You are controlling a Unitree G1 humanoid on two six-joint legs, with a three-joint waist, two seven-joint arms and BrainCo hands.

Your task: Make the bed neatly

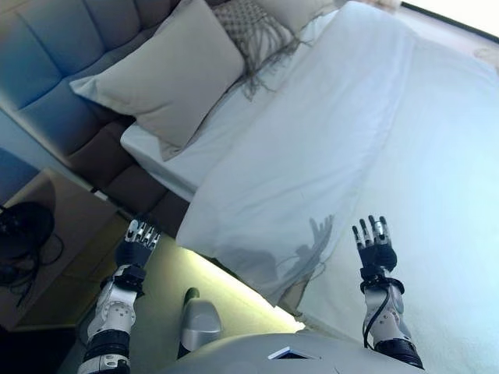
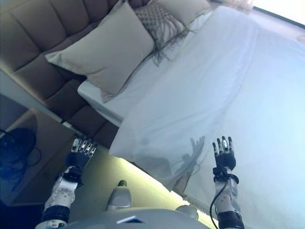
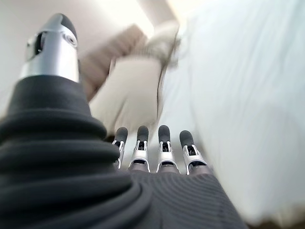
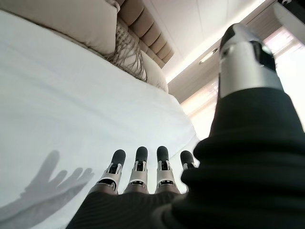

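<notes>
A: Duvet point(image 1: 327, 148) first: where does it lie from the hands?

B: It's spread white over the bed, its turned-back top edge running slantwise below the pillows, its near corner draping over the bed's side edge. The right hand point(image 1: 375, 243) hovers over that side edge, fingers straight and spread, holding nothing. The left hand point(image 1: 139, 243) hangs off the bed beside the headboard point(image 1: 54, 62), fingers loosely extended, empty too.

A: So which is nearer?

B: The right, I'd judge; the draped corner lies just inboard of it.

A: And the surroundings?

B: A large beige pillow point(image 1: 171, 74) leans on the headboard, a fringed cushion point(image 1: 253, 27) beside it. A bedside table point(image 1: 66, 226) stands near the left hand, over pale flooring.
</notes>
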